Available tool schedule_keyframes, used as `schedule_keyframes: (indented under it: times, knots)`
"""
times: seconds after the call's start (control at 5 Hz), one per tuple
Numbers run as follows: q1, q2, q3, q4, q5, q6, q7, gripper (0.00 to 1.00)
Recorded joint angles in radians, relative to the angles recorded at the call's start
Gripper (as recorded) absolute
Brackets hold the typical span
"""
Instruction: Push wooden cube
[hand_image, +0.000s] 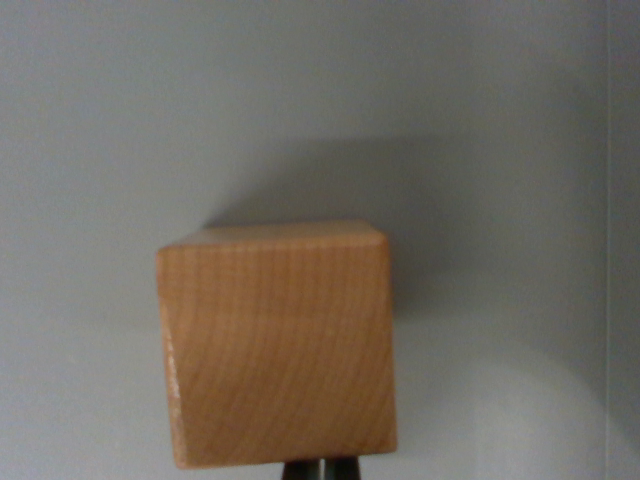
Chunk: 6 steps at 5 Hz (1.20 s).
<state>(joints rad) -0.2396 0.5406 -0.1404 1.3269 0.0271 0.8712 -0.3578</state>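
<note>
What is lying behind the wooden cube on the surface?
Behind the wooden cube only bare grey surface and the cube's shadow show. The strip right behind it is hidden by the cube.

wooden cube (275, 350) on table (100, 150), jaws just below

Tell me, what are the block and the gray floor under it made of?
The cube looks like pale, smooth bare wood: curved grain lines run across its face. The gray surface looks matte and plain, maybe painted board or plastic; the blurry view leaves that open.
</note>
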Motion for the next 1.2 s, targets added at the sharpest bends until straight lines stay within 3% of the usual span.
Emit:
schedule_keyframes:
  times: [0.2,0.4,0.6,0.8,1.0,1.2]
  knots:
    - [0.001,0.027,0.003,0.045,0.0017,0.019,0.005,1.0]
    - [0.001,0.027,0.003,0.045,0.0017,0.019,0.005,1.0]
    - [0.002,0.053,0.006,0.09,0.0034,0.037,0.009,1.0]
    - [0.002,0.053,0.006,0.09,0.0034,0.037,0.009,1.0]
    - [0.0031,0.081,0.009,0.138,0.0052,0.057,0.014,1.0]
    - [0.0031,0.081,0.009,0.138,0.0052,0.057,0.014,1.0]
